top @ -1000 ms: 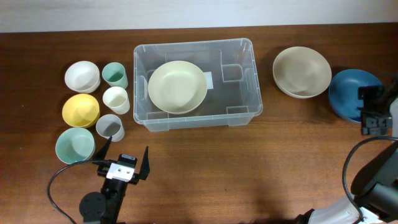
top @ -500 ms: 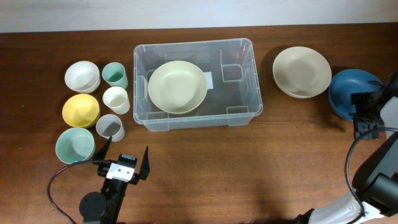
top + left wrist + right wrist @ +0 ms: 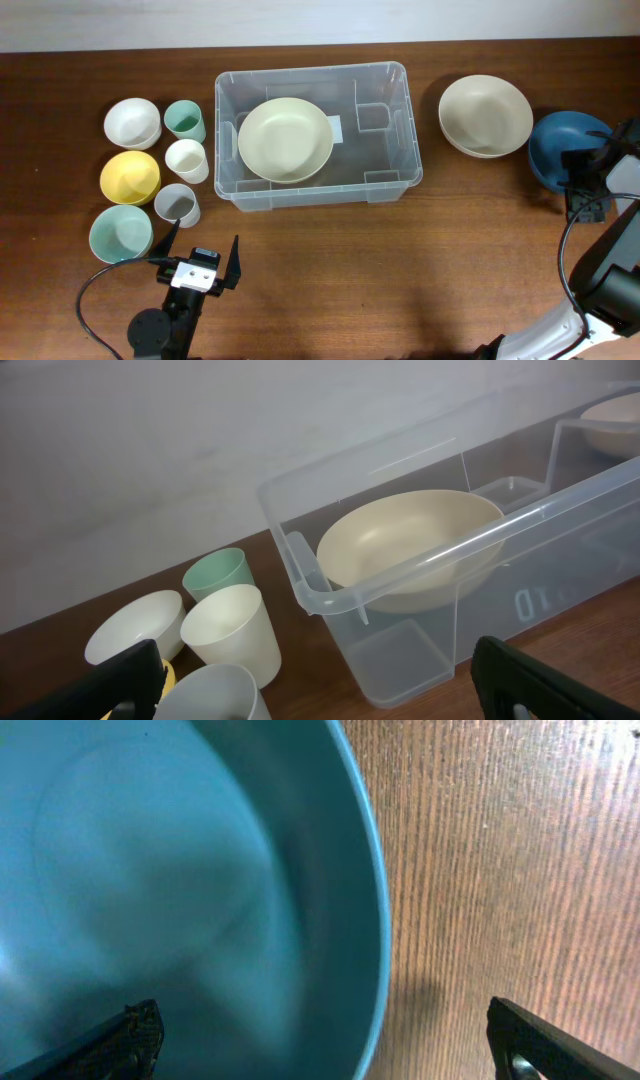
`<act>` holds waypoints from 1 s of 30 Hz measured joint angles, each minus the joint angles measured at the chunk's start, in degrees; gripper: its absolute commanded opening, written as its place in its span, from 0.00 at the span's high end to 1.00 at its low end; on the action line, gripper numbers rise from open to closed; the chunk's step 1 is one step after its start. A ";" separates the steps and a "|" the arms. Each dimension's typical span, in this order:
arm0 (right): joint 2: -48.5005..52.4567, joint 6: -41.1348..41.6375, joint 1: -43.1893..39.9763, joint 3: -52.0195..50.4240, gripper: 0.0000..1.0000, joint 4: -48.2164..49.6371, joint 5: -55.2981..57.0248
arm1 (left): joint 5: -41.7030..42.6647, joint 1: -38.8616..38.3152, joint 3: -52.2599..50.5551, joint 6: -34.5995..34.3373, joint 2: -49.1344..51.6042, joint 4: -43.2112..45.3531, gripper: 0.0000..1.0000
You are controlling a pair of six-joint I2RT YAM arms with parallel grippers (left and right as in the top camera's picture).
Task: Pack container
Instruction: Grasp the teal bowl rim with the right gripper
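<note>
So the container (image 3: 375,150) sits at the 12 o'clock side of the table (image 3: 400,280), open top, with one cream bowl (image 3: 285,138) already lying in its 9 o'clock half, and the 3 o'clock half bare. Just outside at 3 o'clock there's a beige bowl (image 3: 485,115), and further out the same way the blue bowl (image 3: 555,150). The right gripper (image 3: 590,190) is at that blue bowl's 4 o'clock edge, spread wide and holding nothing. From the wrist cam the rim runs right between the jaws, one finger over the inside and one over the wood. Looks to me like the step in hand is picking up the blue bowl. Next move would be to drop a touch, pinch the rim wall, lift, and carry it toward 9 o'clock into the free half, clearing the beige bowl and the container's rim on the way. Thin rim pinch, so I'd expect the bowl to tilt. Over at 9 o'clock of the container sit a white bowl (image 3: 132,122), green cup (image 3: 185,120), white cup (image 3: 186,159), yellow bowl (image 3: 130,176), grey cup (image 3: 177,204) and mint bowl (image 3: 121,233), all waiting. The left gripper (image 3: 203,245) is parked at 7 o'clock, jaws wide apart, empty, near the grey cup.
</note>
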 measured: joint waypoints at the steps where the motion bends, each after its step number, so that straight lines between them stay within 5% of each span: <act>1: 0.28 -0.04 0.00 0.00 0.01 0.31 0.07 | 0.00 0.00 0.00 0.02 0.00 0.02 0.00; 17: 1.60 -0.87 0.00 0.00 0.09 2.75 0.17 | 0.00 0.00 0.00 0.02 0.00 0.00 0.00; 30: 2.80 -1.53 0.00 0.00 0.40 4.39 0.20 | 0.00 0.00 0.00 0.02 0.00 0.00 0.00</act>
